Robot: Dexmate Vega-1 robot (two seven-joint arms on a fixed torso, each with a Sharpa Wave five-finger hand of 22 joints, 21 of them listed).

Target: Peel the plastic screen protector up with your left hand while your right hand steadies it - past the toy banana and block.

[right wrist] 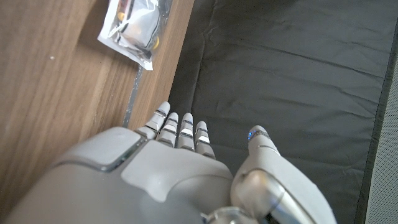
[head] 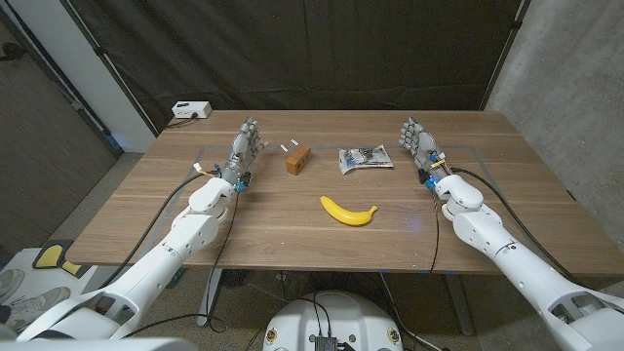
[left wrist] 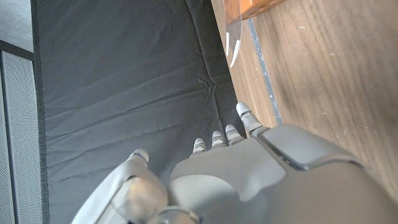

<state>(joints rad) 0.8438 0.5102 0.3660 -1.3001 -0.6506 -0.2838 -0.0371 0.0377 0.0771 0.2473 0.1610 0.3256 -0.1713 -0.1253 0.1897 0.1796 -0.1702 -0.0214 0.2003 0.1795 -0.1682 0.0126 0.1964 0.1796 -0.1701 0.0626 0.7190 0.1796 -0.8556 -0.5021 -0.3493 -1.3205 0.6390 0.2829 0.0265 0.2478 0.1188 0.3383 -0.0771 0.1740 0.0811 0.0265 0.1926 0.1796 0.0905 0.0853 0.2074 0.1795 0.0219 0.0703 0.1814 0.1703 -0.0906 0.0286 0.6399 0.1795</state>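
A yellow toy banana (head: 348, 211) lies at the table's middle. Behind it stands a small brown wooden block (head: 296, 159) (left wrist: 251, 6), with a small clear plastic piece (head: 285, 148) (left wrist: 233, 45) just to its left. A crinkled clear plastic packet (head: 366, 157) (right wrist: 138, 22) with small parts inside lies to the block's right. My left hand (head: 244, 148) (left wrist: 249, 180) is left of the block, fingers straight and apart, holding nothing. To the right of the packet my right hand (head: 419, 144) (right wrist: 168, 180) is the same, touching nothing.
A white box (head: 190, 110) with a cable sits on the table's back left corner. Thin tape lines (head: 210, 148) mark a rectangle on the wooden table (head: 292, 234). A black curtain (head: 322, 49) hangs behind the far edge.
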